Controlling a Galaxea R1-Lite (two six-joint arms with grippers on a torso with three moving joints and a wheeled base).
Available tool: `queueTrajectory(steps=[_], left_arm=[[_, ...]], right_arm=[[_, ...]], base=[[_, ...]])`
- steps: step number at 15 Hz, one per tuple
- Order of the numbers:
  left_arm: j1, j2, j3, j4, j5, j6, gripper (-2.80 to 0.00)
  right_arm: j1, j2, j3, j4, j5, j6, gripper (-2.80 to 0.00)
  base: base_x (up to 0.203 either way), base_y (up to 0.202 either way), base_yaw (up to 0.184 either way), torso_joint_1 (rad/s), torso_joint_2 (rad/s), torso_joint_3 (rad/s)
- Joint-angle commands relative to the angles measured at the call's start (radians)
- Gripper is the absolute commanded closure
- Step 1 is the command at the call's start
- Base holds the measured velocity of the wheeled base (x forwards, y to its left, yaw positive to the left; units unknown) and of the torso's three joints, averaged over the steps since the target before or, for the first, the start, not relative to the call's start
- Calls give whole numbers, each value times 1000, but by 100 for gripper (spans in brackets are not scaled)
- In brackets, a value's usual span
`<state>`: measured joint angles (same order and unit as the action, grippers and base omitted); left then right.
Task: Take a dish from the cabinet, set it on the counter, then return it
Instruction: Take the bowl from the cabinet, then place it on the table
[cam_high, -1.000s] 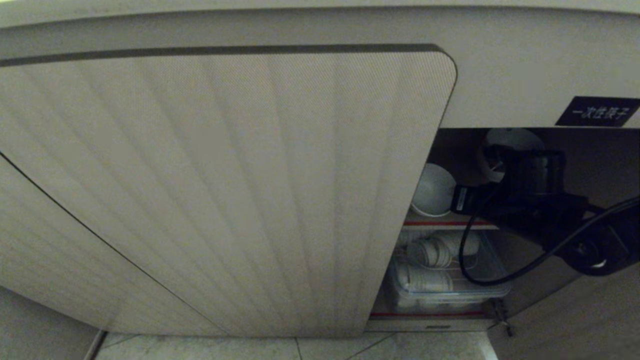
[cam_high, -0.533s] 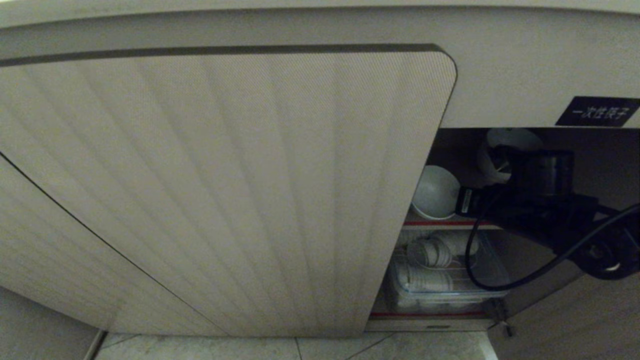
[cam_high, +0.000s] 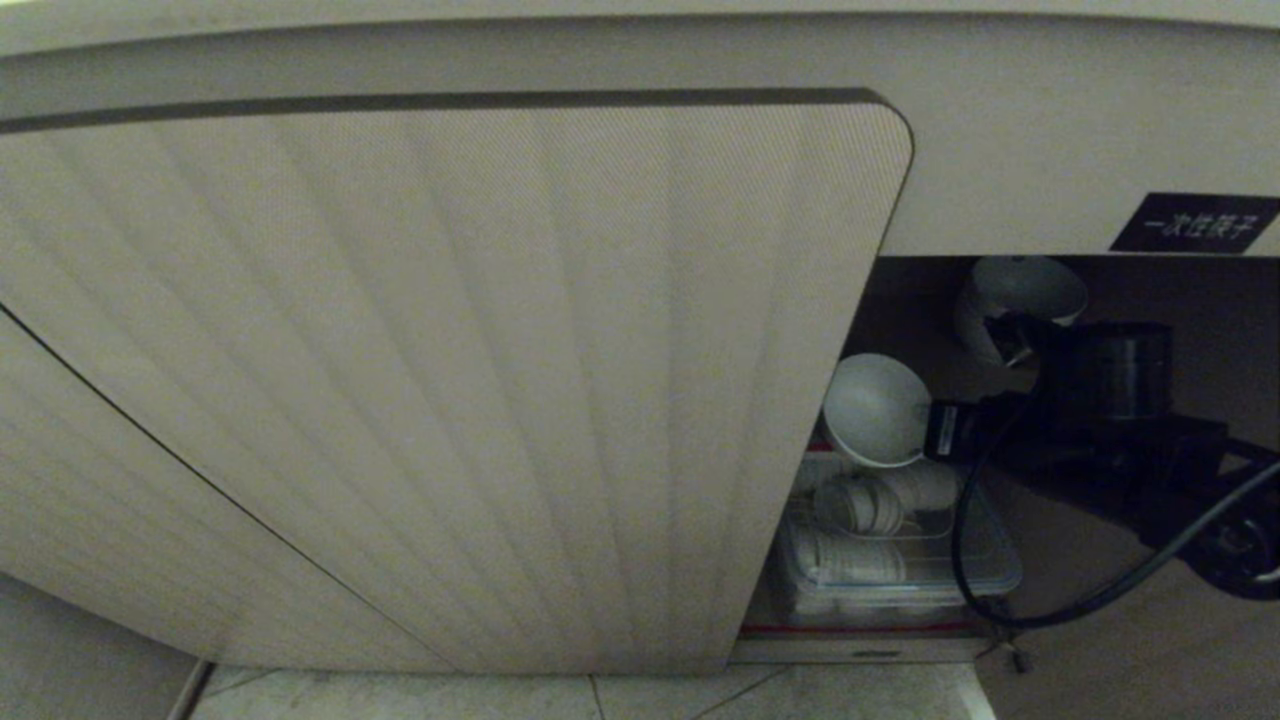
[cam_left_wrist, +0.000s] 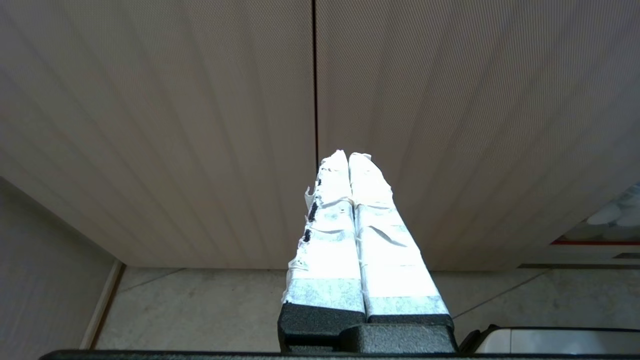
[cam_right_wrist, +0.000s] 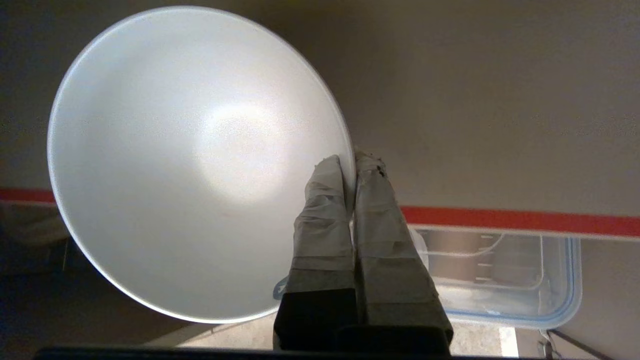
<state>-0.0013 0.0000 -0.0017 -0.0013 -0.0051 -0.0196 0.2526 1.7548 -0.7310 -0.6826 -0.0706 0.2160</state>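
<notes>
The right claw (cam_right_wrist: 350, 162) pinches the rim of the dish (cam_right_wrist: 190, 160), tilted at the cabinet (cam_high: 1000, 290) opening beside the door (cam_high: 450, 380). That thin rim hold risks slipping or clipping the door. The left claw (cam_left_wrist: 348, 160) hangs pressed together.

A clear plastic lidded container (cam_high: 900, 575) sits on the lower shelf, against its front edge, with stacked white cups (cam_high: 860, 505) lying on their sides inside it (their number is hard to tell). Pale floor tiles (cam_high: 600, 695) run below. Another white bowl (cam_high: 1020, 290) stands deeper on the upper shelf.
</notes>
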Motion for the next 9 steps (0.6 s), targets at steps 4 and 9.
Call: queueTrajectory(steps=[4, 9], left_arm=[[0, 0, 0, 0, 0, 0, 0], [1, 0, 0, 0, -1, 0, 0]], right_arm=[[8, -24, 10, -2, 2, 3, 0], [8, -57, 15, 45, 2, -1, 0]], base=[[0, 0, 0, 0, 0, 0], [0, 0, 0, 0, 0, 0]])
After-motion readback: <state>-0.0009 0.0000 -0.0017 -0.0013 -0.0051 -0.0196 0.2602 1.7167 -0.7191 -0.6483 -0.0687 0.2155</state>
